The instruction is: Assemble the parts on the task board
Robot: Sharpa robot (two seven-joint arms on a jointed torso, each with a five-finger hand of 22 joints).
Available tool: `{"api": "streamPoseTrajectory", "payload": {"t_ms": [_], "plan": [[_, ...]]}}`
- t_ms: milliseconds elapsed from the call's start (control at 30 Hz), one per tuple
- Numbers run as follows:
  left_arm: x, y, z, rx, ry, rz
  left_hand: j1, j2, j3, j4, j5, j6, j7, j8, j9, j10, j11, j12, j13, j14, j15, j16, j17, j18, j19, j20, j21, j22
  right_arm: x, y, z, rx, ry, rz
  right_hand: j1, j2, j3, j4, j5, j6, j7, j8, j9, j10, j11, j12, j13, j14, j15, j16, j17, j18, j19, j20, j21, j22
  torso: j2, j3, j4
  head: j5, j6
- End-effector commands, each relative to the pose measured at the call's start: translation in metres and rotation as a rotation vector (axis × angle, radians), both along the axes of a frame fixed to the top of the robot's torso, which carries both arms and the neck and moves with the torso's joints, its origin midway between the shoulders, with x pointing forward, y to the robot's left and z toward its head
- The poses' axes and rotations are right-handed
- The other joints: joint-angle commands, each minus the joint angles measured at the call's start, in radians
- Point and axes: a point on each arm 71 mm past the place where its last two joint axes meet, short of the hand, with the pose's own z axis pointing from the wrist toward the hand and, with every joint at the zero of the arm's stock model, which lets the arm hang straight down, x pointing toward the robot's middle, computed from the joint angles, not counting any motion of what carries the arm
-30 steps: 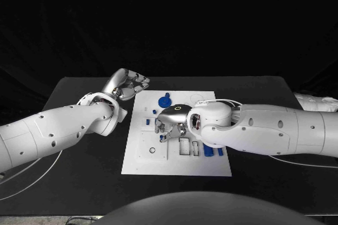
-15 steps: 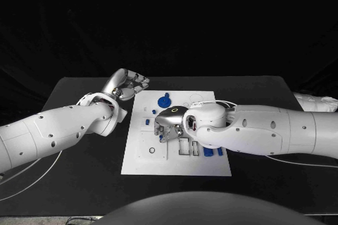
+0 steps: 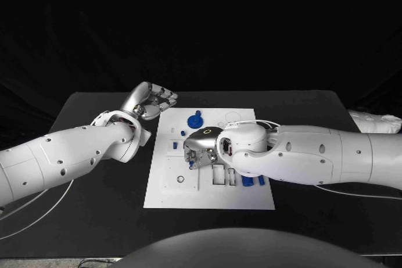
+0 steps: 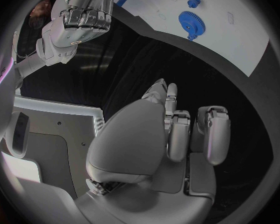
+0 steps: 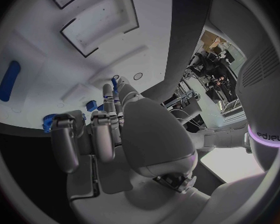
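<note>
The white task board (image 3: 168, 192) lies in the middle of the table. A blue gear (image 3: 195, 118) (image 4: 190, 20) sits near its far edge, and blue oblong parts (image 3: 251, 181) (image 5: 8, 79) lie toward its right side. My right hand (image 3: 201, 148) (image 5: 109, 124) hangs over the board's middle with its fingers pointing down. It pinches a thin blue peg (image 5: 114, 83) between thumb and fingertip, close above the board. My left hand (image 3: 151, 102) (image 4: 177, 129) hovers off the board's far left corner, fingers curled in on nothing.
Small blue pieces (image 3: 174, 145) stand on the board's left part, beside rectangular recesses (image 3: 218, 174) (image 5: 99, 22). A white object (image 3: 375, 121) lies at the table's right edge. Black tabletop (image 3: 100, 204) surrounds the board.
My right hand has crept slightly to the left over the board's middle. The left hand has stayed where it was.
</note>
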Motion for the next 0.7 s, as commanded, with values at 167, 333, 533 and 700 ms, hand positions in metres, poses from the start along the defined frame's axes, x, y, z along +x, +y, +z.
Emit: {"api": "streamPoseTrajectory", "payload": {"t_ms": [167,333,533,700], "plan": [[-0.0004,-0.0025,0.0006,0.001,-0.001,-0.017,0.005,0.002,0.008,0.001,-0.004,0.008,0.0,-0.001,0.001,0.005,0.001,-0.003,0.0,0.104,-0.005,-0.005,0.263,-0.017,0.086,-0.005,0.004,0.256,-0.0004,-0.0004,-0.0029,-0.037,-0.002,0.0,0.017,0.013,0.029,0.005,-0.003,0.059,-0.001,0.022,0.004,0.063,-0.01,-0.013,-0.001,0.104,-0.018,0.004,0.263,-0.014,0.104,-0.015,0.004,0.263,0.0,0.0003,-0.0003,0.001,0.0],[-0.0005,-0.0025,0.0007,0.0,-0.001,-0.017,0.005,0.002,0.008,0.001,-0.004,0.008,0.0,-0.001,0.001,0.005,0.001,-0.003,0.0,0.104,-0.005,-0.005,0.263,-0.017,0.086,-0.005,0.004,0.256,-0.0007,0.0003,-0.0026,-0.02,-0.008,0.003,0.019,0.022,0.044,0.009,-0.003,0.089,-0.001,0.03,0.007,0.098,-0.014,-0.024,-0.001,0.104,-0.02,0.004,0.263,-0.014,0.104,-0.019,0.004,0.263,0.0,0.0001,-0.0001,0.0,0.0],[-0.0006,-0.0022,0.0007,0.0,-0.001,-0.016,0.005,0.002,0.008,0.001,-0.004,0.008,0.0,-0.001,0.001,0.005,0.001,-0.003,0.0,0.104,-0.005,-0.005,0.263,-0.017,0.086,-0.005,0.004,0.256,-0.0006,-0.0002,-0.002,-0.003,-0.015,0.001,0.02,0.02,0.05,0.008,-0.003,0.1,-0.001,0.032,0.008,0.113,-0.015,-0.032,-0.002,0.104,-0.018,0.004,0.263,-0.014,0.104,-0.019,0.004,0.263,0.001,-0.0002,-0.0005,0.0,0.0],[-0.0006,-0.0021,0.0008,0.0,-0.001,-0.016,0.005,0.002,0.008,0.001,-0.004,0.008,0.0,-0.001,0.001,0.005,0.001,-0.003,0.0,0.104,-0.005,-0.005,0.263,-0.017,0.086,-0.005,0.004,0.256,-0.0003,-0.0015,-0.0013,0.013,-0.02,-0.003,0.021,0.018,0.051,0.007,-0.003,0.102,0.0,0.032,0.008,0.116,-0.015,-0.035,-0.002,0.104,-0.018,0.004,0.263,-0.014,0.104,-0.018,0.004,0.263,0.0,-0.0001,0.0,0.001,0.0]]}}
